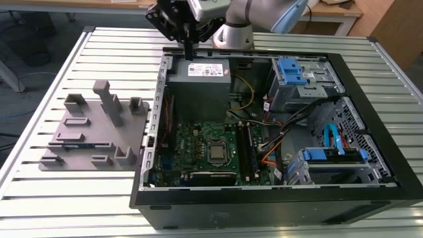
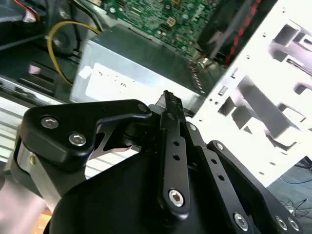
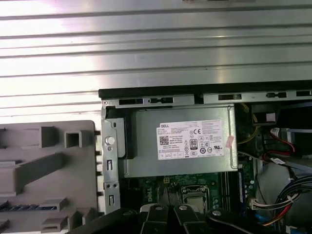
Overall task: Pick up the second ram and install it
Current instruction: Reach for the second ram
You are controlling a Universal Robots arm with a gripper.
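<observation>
The second ram (image 1: 84, 145) is a thin dark blue-green stick lying flat in a slot of the grey fixture plate (image 1: 86, 126), on the exterior view's left of the computer. It also appears as a bluish strip (image 3: 24, 206) in the first wrist view. My gripper (image 1: 189, 52) hangs above the case's back edge, over the power supply (image 1: 199, 74), far from the ram. Its two black fingers (image 2: 169, 105) are pressed together with nothing between them.
The open computer case (image 1: 153, 114) lies on a slatted metal table (image 1: 66, 198). Inside are the green motherboard (image 1: 198, 148), memory slots (image 1: 248, 148), blue drive brackets (image 1: 290, 72) and loose cables (image 1: 290, 129). Grey posts (image 1: 109, 101) stand up from the fixture.
</observation>
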